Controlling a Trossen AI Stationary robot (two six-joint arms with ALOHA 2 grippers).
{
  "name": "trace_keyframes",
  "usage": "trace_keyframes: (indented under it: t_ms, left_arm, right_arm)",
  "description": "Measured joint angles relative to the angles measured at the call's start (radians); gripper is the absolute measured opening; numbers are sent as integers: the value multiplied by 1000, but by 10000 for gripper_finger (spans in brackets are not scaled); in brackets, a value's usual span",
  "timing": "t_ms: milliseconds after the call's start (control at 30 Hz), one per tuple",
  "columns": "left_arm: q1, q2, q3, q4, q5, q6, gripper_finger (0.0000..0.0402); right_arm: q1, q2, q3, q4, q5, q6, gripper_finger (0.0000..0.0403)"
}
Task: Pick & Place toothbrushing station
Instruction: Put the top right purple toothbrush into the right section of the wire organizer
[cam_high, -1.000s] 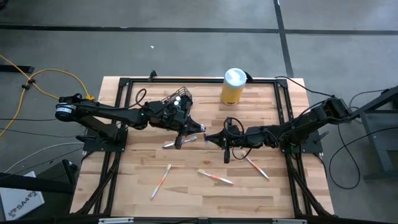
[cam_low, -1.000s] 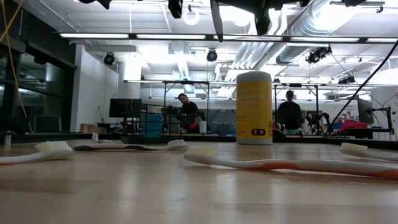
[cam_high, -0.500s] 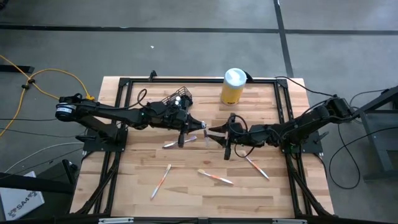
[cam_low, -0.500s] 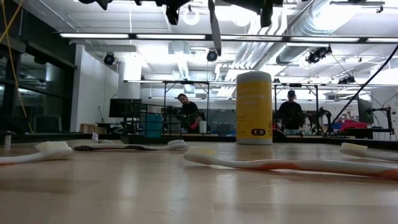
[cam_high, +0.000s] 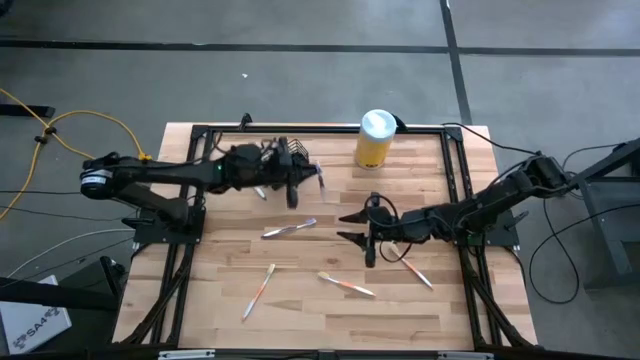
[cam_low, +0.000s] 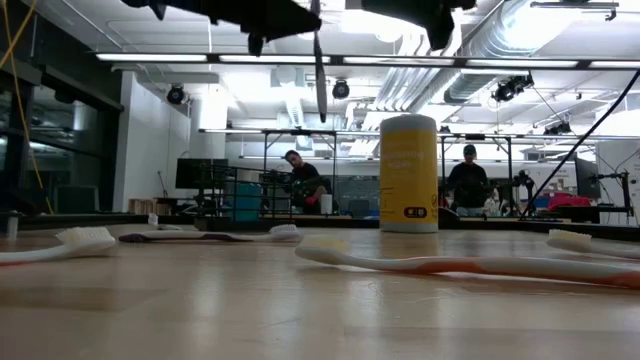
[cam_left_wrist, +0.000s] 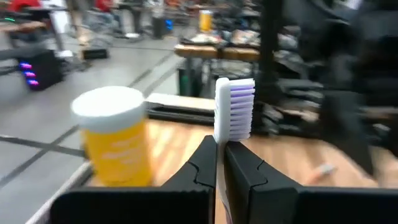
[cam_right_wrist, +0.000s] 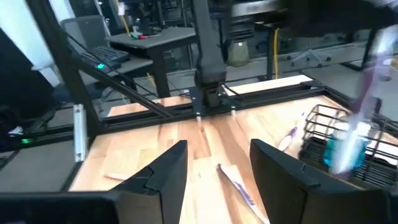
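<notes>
My left gripper (cam_high: 303, 181) is shut on a toothbrush with a white head and purple bristles (cam_left_wrist: 234, 115). It is high over the table's far left, beside the toothbrushing station (cam_high: 284, 150), a black wire-mesh holder partly under the arm. In the right wrist view the station (cam_right_wrist: 339, 134) has a blue thing standing in it. My right gripper (cam_high: 348, 226) stands open and holds nothing at mid-table, its fingers (cam_right_wrist: 163, 168) spread wide, pointing left across the table. My left gripper pinches the toothbrush's neck, just under the head (cam_left_wrist: 219, 146), between its two fingers. The fingers lie level, across the brush. The brush stands upright with its head above the fingers. Its dark handle (cam_low: 319, 70) hangs below them, clear of the table.
A yellow canister with a white lid (cam_high: 375, 140) stands at the far edge, right of the station. Several toothbrushes lie on the wood: a grey-purple one (cam_high: 290, 228) at mid-table, orange-handled ones (cam_high: 258, 291) (cam_high: 346, 286) near the front, and another (cam_high: 415, 271) by my right arm.
My right gripper has opened and let go of the toothbrush that both grippers held at mid-table. My left gripper, still shut on it, has swung toward the far edge and the station, carrying the brush upright.
</notes>
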Motion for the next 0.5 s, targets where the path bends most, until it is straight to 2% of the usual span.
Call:
trace_keyframes:
  t_ms: [300,500]
  left_arm:
    - [265,-3,0,-20,39,-66,3]
    - [404,-3,0,-45,45,-80,3]
  right_arm:
    - [53,0,0,1,-1,12,165]
    - [68,0,0,1,-1,12,165]
